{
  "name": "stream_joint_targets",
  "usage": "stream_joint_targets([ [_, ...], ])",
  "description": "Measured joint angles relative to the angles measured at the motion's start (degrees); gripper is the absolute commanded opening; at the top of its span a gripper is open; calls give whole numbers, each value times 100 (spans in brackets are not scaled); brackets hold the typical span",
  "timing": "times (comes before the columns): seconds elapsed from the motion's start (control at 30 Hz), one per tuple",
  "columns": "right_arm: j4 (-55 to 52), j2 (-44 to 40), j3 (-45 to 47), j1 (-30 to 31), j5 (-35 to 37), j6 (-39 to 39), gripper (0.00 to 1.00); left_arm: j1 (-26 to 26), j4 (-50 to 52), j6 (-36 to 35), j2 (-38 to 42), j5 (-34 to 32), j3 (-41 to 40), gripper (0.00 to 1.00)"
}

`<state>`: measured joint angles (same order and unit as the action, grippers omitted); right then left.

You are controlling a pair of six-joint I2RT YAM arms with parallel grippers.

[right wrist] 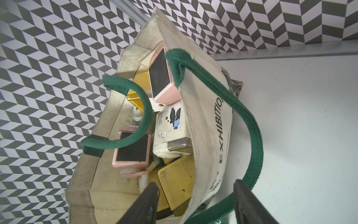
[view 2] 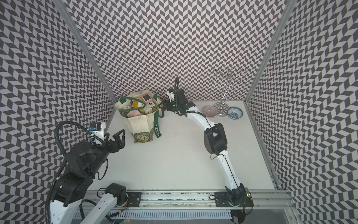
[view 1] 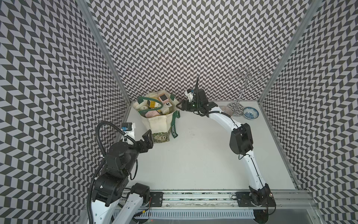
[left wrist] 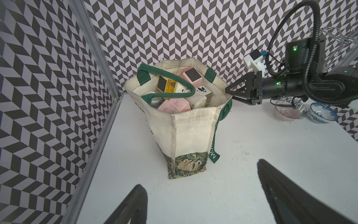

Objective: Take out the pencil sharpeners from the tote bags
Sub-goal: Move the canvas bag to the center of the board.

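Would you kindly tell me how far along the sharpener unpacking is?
Done: nothing; no pencil sharpeners lie outside the tote bag. In hand: the right gripper, open, straddles the bag's rim; the left gripper is open nearby, empty. Left: all of them.

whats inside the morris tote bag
The tote bag holds pencil sharpeners: two pink ones, a yellow one and a cream one show on top, under a green strap. Whatever lies deeper is covered by them.

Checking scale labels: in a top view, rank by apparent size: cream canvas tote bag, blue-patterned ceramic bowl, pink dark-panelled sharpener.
1. cream canvas tote bag
2. blue-patterned ceramic bowl
3. pink dark-panelled sharpener, slightly smaller, partly hidden
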<state>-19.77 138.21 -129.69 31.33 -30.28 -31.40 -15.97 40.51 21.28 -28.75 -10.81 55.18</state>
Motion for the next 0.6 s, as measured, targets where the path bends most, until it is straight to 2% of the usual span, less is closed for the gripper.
stream_joint_targets([
  [0.17,50,26,-31,28,-90,-149,43,0,4,2,0,0,0,91],
  [0.4,61,26,-35,103,-151,-256,15,0,20,4,0,0,0,91],
  [0.5,98,26,9,136,-149,-247,0,0,31,4,0,0,0,91],
  [0.6,234,-22,190,149,-153,-208,0,0,31,9,-13,0,0,91],
])
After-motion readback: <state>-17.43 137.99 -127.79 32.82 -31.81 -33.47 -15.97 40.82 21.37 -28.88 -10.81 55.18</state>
